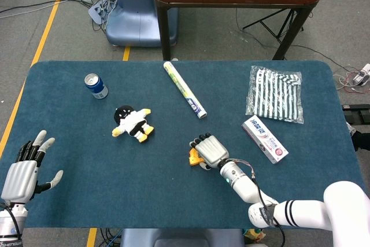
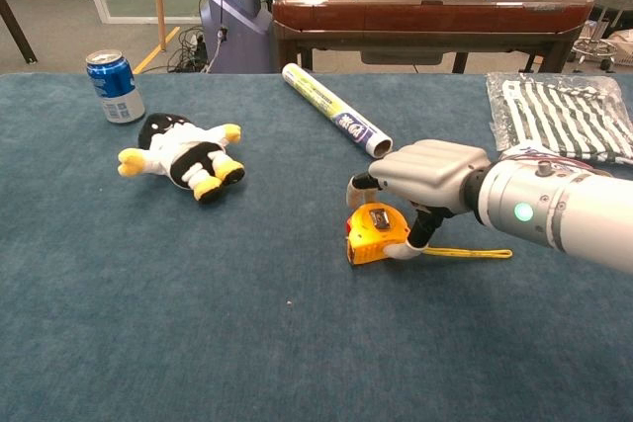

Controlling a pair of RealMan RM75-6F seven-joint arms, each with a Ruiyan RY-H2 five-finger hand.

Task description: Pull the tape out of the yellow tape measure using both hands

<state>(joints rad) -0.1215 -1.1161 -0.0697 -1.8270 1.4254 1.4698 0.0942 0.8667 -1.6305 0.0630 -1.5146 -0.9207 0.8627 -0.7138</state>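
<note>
- the yellow tape measure (image 2: 374, 233) lies on the blue table (image 2: 198, 323), a little right of the middle and near the front, well apart from the plush toy (image 2: 183, 160) and the soda can (image 2: 114, 86).
- the right hand (image 2: 425, 177) hangs directly over the case, palm down, its fingers curled down behind its far side and the thumb reaching down to the right flank of the case; in the head view the same hand (image 1: 209, 150) covers most of the yellow body (image 1: 193, 155).
- whether it truly grips the case cannot be told: the thumb looks to touch, but the fingers seem down behind it.
- the case's yellow wrist strap lies out on the cloth, running rightward from the case.
- the left hand (image 1: 24, 169) is far off at the table's near left corner, fingers spread, holding nothing.
- judgement: the right hand is much nearer and suits pinning the case; the left would have to cross much of the table to reach the tape's end, which lies at the case's left side, away from the right hand.
</note>
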